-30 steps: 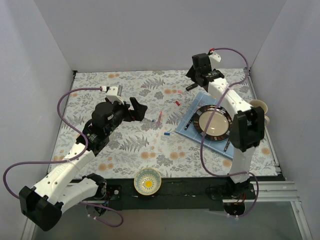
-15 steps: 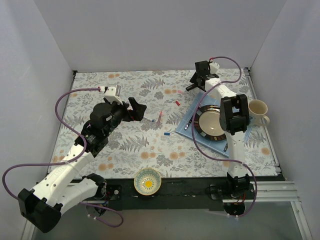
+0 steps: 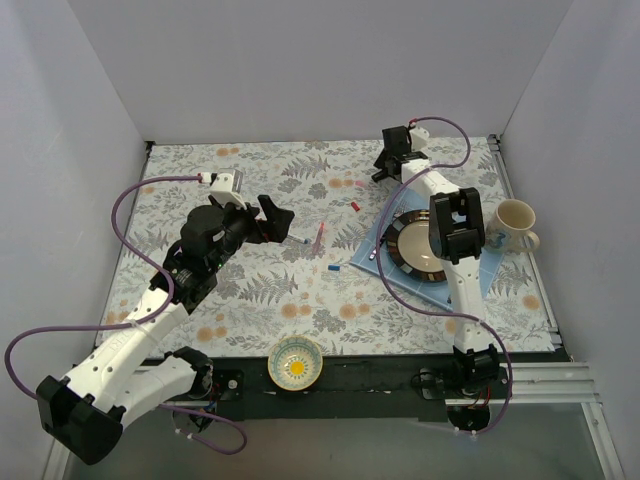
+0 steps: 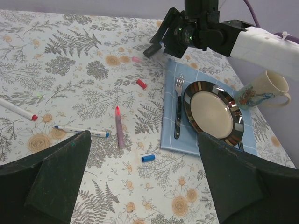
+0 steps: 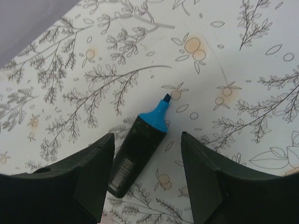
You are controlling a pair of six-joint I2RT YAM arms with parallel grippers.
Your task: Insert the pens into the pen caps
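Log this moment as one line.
right jaws: open, astride marker, not touching | left jaws: open, empty | red cap, blue cap: loose, unfitted | pink pen: uncapped

Plate (image 4: pixel 212 114) glossy, marker (image 5: pixel 136 153) matt blk plastic, tbl cover (image 4: pixel 70 70) smooth printed sheet, mug (image 4: pixel 264 88) glazed.

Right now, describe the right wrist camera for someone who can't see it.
An uncapped black marker with a light-blue chisel tip lies on the floral tablecloth. The right gripper is open, one dark finger on each side of it.
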